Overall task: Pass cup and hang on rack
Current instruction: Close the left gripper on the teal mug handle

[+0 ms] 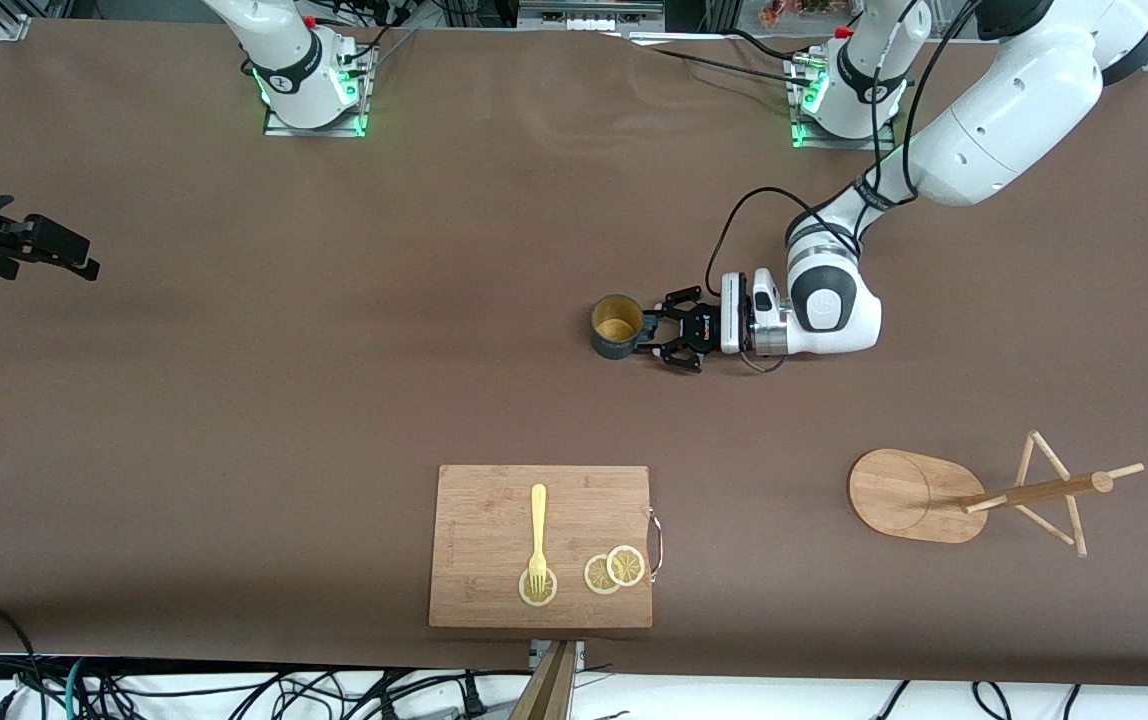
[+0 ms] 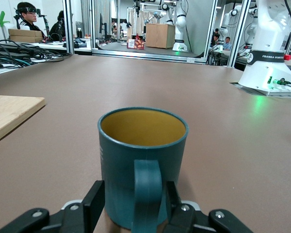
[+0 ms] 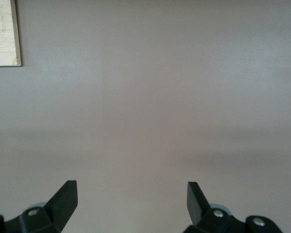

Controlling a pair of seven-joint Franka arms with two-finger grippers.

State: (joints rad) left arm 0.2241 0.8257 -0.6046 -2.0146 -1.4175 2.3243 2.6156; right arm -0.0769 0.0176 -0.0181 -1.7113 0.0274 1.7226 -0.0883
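The dark teal cup (image 1: 617, 326) stands upright on the brown table near its middle, its tan inside showing and its handle turned toward the left arm. My left gripper (image 1: 650, 338) is low at the table, open, with one finger on each side of the handle and small gaps between. In the left wrist view the cup (image 2: 143, 160) fills the middle between the fingers of the left gripper (image 2: 134, 191). The bamboo rack (image 1: 909, 495) stands nearer to the front camera, toward the left arm's end. My right gripper (image 1: 34, 245) waits open and empty over the right arm's end; it also shows in the right wrist view (image 3: 132, 194).
A wooden cutting board (image 1: 541, 545) lies near the table's front edge with a yellow fork (image 1: 538, 540) and three lemon slices (image 1: 614, 570) on it. The board's corner shows in the left wrist view (image 2: 9, 114) and the right wrist view (image 3: 2, 31).
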